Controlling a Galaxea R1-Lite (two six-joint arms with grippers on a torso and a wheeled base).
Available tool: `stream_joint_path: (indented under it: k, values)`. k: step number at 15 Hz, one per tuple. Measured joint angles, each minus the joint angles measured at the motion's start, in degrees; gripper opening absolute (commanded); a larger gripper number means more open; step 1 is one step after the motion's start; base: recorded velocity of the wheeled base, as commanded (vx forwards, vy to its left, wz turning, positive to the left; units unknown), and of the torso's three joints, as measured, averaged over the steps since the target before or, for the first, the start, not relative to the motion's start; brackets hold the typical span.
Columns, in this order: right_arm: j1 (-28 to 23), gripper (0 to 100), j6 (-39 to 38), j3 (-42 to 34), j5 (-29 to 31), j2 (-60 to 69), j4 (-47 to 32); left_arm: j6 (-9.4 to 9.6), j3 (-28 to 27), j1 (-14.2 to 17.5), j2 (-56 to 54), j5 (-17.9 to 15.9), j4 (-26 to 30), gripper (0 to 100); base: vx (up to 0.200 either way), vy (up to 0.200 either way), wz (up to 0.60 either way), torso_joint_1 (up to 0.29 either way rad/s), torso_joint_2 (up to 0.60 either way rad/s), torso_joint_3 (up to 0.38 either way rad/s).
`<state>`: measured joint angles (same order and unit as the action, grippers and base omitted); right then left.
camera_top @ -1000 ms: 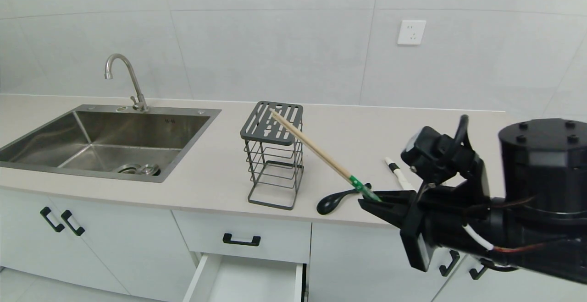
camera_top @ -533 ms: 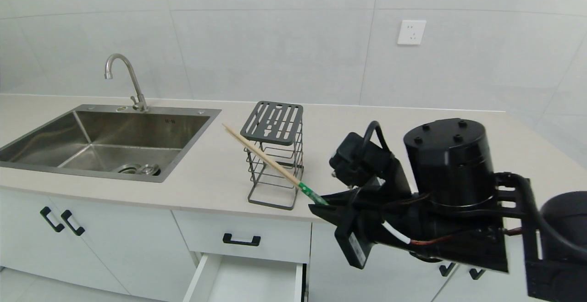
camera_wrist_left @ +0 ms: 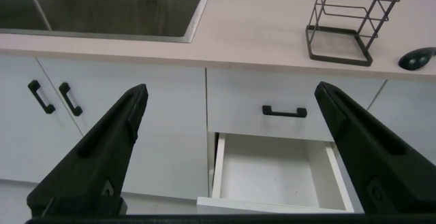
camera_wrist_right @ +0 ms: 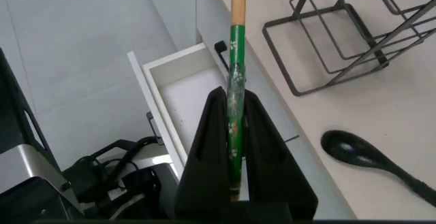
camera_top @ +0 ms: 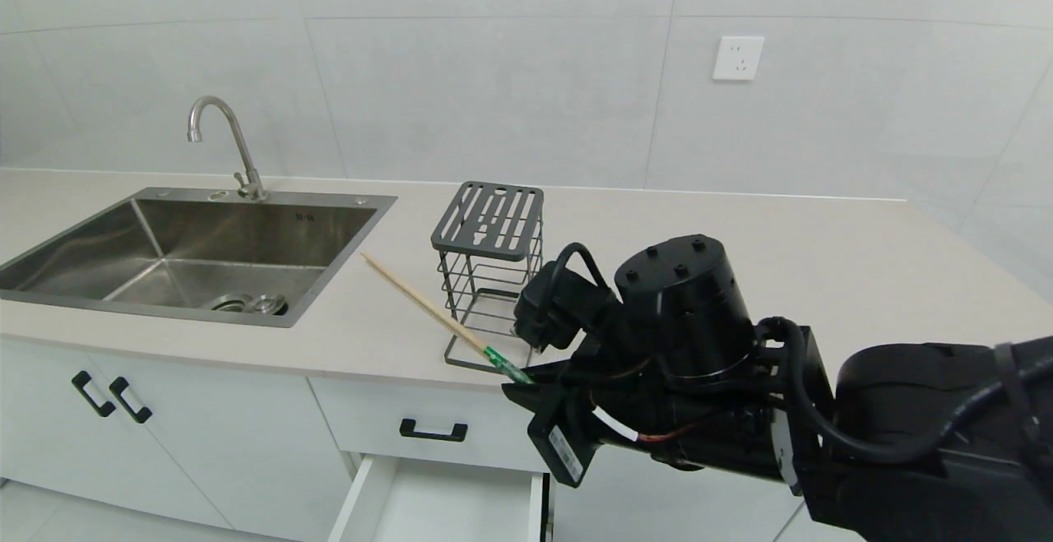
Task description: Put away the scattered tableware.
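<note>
Grips the long wooden chopstick with the green painted end (camera_top: 428, 310) by that end in the closed jaws of the right gripper (camera_top: 517, 384) at lower centre of the frame, long axis slanting up-left, pulled-out white drawer (camera_top: 444, 499) just below, with the jaws of the left gripper (camera_wrist_left: 230, 91) spread wide.

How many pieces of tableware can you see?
2: a chopstick gripped in the right hand, a black spoon lying on the counter near the wire rack. The arm may hide others.

The right arm lies across the front toward the left, its end effector (camera_top: 526, 382) clamped on a slanting chopstick (camera_top: 436, 312). The left end effector (camera_wrist_left: 230, 91) has its fingers spread wide.
</note>
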<state>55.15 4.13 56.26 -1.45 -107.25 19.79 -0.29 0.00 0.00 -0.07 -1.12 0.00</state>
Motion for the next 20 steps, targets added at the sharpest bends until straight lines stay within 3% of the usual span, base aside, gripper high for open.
stream_joint_path:
  k: [5,9,20]
  values:
    - [1.49,0,0.07,4.51,-0.44,-5.36,-0.16,0.02,0.00,0.00,0.00,-0.02,0.00,100,0.000,0.000,0.00,0.000,0.00,0.000]
    - [1.38,0,1.83,6.56,-4.82,-9.59,-0.05,0.00,0.00,0.00,0.00,0.00,0.00,100,0.000,0.000,0.00,0.000,0.00,0.000]
    - [1.82,0,7.83,13.62,-5.03,-17.47,-0.05,0.00,0.00,0.00,0.00,-0.02,0.02,100,0.000,0.000,0.00,-0.171,0.34,0.166]
